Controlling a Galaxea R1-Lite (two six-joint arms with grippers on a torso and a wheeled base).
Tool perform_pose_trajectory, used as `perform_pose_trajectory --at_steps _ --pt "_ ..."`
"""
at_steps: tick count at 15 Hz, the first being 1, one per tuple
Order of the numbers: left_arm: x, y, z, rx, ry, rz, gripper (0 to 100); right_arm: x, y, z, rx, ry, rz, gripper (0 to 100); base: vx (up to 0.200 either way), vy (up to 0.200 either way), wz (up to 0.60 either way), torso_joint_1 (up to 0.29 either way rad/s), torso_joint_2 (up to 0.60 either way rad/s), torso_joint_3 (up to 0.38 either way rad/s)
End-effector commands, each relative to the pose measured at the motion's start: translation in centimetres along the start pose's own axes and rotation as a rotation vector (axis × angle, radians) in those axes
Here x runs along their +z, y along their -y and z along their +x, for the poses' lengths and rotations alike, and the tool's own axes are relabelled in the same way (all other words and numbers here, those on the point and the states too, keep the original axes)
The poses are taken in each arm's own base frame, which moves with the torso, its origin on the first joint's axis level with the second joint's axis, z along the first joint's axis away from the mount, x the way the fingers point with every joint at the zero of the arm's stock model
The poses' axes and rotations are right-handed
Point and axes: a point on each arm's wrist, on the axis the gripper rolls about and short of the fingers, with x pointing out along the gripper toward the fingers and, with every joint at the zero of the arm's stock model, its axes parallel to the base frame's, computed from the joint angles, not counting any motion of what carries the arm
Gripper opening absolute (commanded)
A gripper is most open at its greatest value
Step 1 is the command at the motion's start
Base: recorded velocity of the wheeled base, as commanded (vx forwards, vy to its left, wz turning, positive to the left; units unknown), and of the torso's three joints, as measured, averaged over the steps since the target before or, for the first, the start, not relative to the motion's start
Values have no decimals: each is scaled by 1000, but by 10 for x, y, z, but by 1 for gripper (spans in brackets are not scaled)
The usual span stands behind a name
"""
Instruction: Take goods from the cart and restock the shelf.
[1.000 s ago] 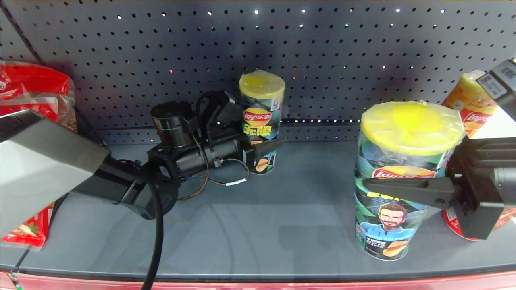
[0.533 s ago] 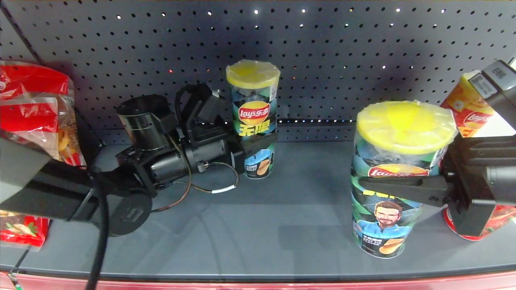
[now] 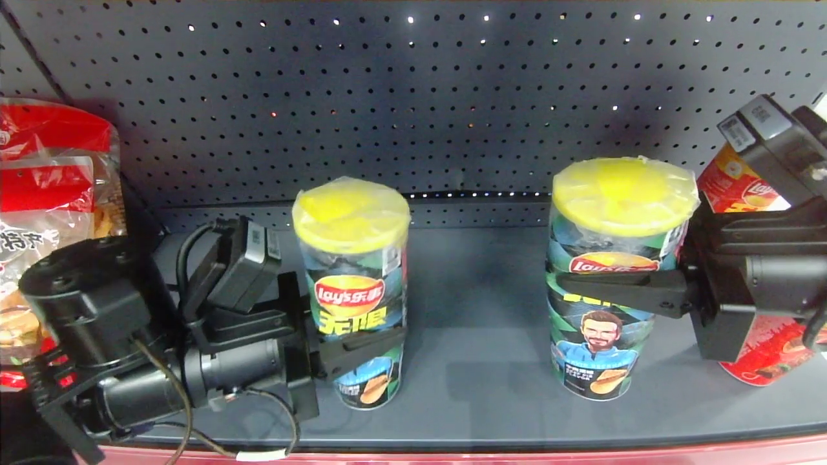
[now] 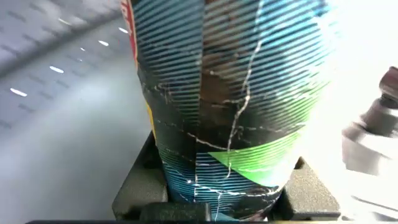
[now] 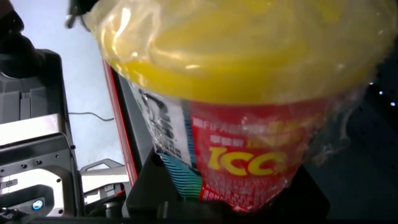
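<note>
Left gripper (image 3: 362, 339) is clenched around the lower half of the left can (image 3: 352, 258), which is held upright over the front of the grey shelf deck (image 3: 478, 361), left of centre. Right gripper (image 3: 607, 285) is clamped on the middle of the right can (image 3: 620, 200), also upright, over the right part of the deck. Whether either can base touches the deck cannot be told.

From the head view, one finger per gripper is seen crossing the front of each label; the other finger is hidden behind the can. In the left wrist view, the left gripper (image 4: 217, 202) is seen from behind, with a finger pressed against each side of the left can (image 4: 230, 112) and a striped blue and green label face that is turned away from the head camera. In the right wrist view, the right can (image 5: 249, 50) is shown from below its yellow film-wrapped lid, with a red label panel that the head view does not present.

Count: two grippers, each loaded; four cans in total. The other two cans, red and orange, stand just behind the right gripper at the far right. Snack bags (image 3: 45, 168) are stacked at the far left against the pegboard (image 3: 413, 97); their number cannot be told.
</note>
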Motion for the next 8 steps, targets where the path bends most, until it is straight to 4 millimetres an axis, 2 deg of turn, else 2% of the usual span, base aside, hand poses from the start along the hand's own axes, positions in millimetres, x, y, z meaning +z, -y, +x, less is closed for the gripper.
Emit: perform_pose_trajectory --at_steps 1,3,8 --pt "6 13 -9 -24 25 16 0 0 1 2 1 -2 2 0 0 0 0 0 0 0" --pt "4 17 -5 -50 15 8 0 1 1 1 -6 -1 -1 0 0 0 0 0 0 0" --pt "-3 3 20 -55 -8 -13 0 4 2 1 -14 7 -5 0 0 0 0 0 0 0"
